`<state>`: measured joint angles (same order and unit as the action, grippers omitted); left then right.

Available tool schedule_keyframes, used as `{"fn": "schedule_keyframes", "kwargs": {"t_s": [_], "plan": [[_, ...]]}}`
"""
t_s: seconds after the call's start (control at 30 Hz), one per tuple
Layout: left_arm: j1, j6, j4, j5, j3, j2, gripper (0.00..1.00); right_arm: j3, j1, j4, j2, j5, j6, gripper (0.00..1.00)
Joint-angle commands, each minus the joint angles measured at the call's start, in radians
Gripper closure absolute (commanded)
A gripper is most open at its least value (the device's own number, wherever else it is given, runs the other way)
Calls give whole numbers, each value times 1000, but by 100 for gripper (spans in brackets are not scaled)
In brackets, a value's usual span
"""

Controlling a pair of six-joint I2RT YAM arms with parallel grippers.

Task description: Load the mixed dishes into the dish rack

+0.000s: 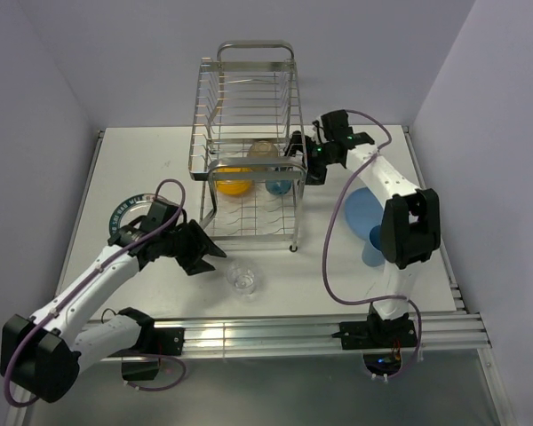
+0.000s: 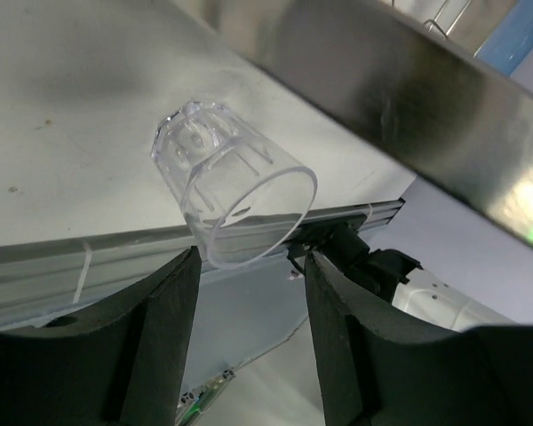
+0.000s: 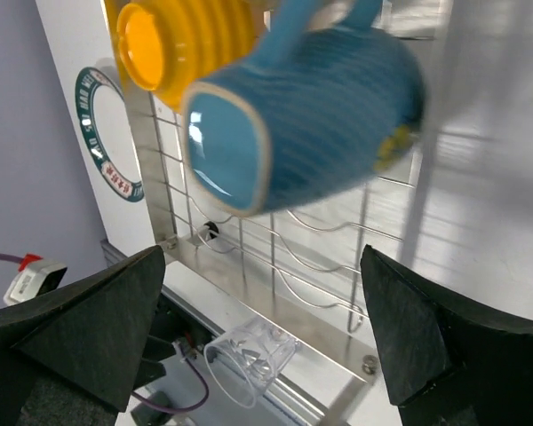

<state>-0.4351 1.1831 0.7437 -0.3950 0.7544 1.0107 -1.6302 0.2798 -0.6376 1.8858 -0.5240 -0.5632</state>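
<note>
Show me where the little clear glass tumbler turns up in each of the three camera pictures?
Top external: the clear glass tumbler is low centre, just in front of the tall silver wire dish rack.
Left wrist: centre, just beyond the open left pincer.
Right wrist: bottom centre, below the rack's wires.
Shared landmark: the rack, whose steel bar crosses the left wrist view.

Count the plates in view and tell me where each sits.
2. The green-rimmed plate lies left of the dish rack; the blue plate lies right of it. Others may be hidden.
</note>
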Motion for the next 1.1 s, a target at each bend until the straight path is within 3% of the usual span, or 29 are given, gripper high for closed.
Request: {"fn": "schedule_keyframes", "kwargs": {"t_s": [0.0, 0.27, 0.67, 0.87, 0.97, 1.07], "plan": [[-48, 47, -107, 61, -16, 37, 44, 90, -76, 65, -94, -41, -17, 2], [-123, 70, -149, 105, -44, 112, 48, 305, -221, 96, -292, -60, -13, 2], [-212, 81, -188, 107, -40, 210, 55, 470, -222, -34, -543, 8, 8, 2], [-212, 96, -155, 108, -87, 151, 74, 535, -217, -106, -701, 44, -15, 2], [-203, 95, -116, 114, -95, 103, 98, 538, -214, -157, -763, 71, -21, 3], [-195, 61, -57, 104, -69, 54, 100, 526, -215, -210, -803, 90, -29, 3]]}}
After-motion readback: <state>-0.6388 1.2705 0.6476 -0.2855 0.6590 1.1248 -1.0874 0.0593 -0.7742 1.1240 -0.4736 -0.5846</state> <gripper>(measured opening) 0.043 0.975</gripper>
